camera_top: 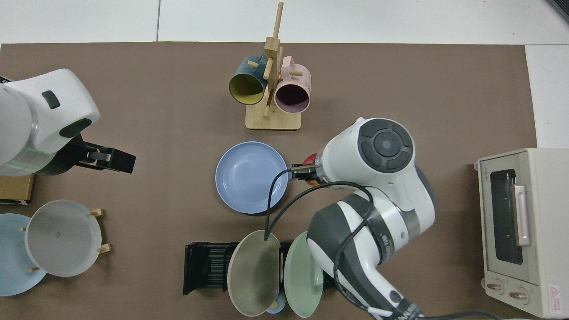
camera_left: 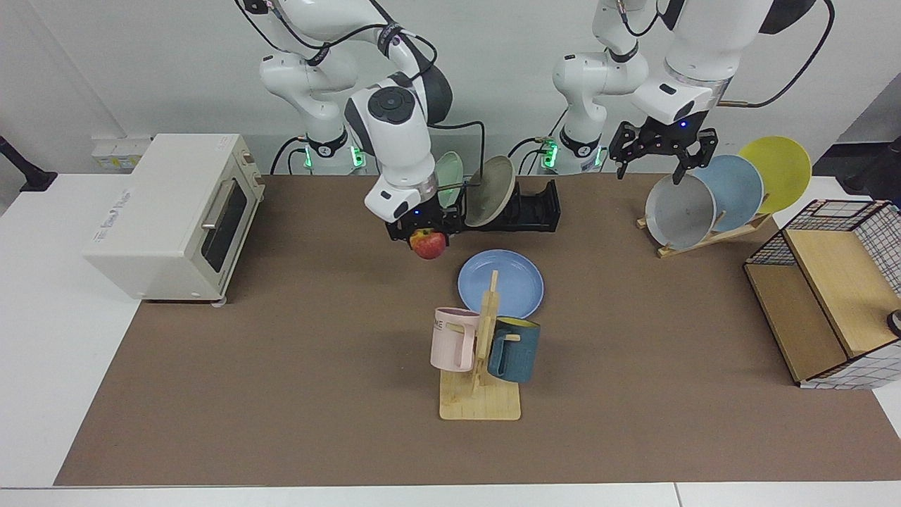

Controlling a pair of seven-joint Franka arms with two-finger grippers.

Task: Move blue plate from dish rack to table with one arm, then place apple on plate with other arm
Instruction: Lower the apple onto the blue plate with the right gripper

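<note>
The blue plate (camera_left: pixel 510 278) (camera_top: pixel 251 178) lies flat on the brown mat of the table (camera_left: pixel 281 366), in front of the black dish rack (camera_left: pixel 536 208) (camera_top: pixel 206 269). My right gripper (camera_left: pixel 427 238) (camera_top: pixel 304 170) is shut on the red and yellow apple (camera_left: pixel 429 245). It hangs above the mat just beside the plate's rim, on the toaster side. In the top view the arm's wrist hides most of the apple (camera_top: pixel 311 158). My left gripper (camera_left: pixel 654 156) (camera_top: pixel 112 161) is open and holds nothing, raised above the grey plate in the wooden rack, far from the blue plate.
A green plate (camera_left: pixel 446 176) and a beige plate (camera_left: pixel 490 190) stand in the dish rack. The wooden mug stand (camera_left: pixel 481 366) with two mugs stands just in front of the blue plate. A toaster oven (camera_left: pixel 169 211), a slanted wooden plate rack (camera_left: pixel 711 232) and a wire basket (camera_left: pixel 838 282) line the sides.
</note>
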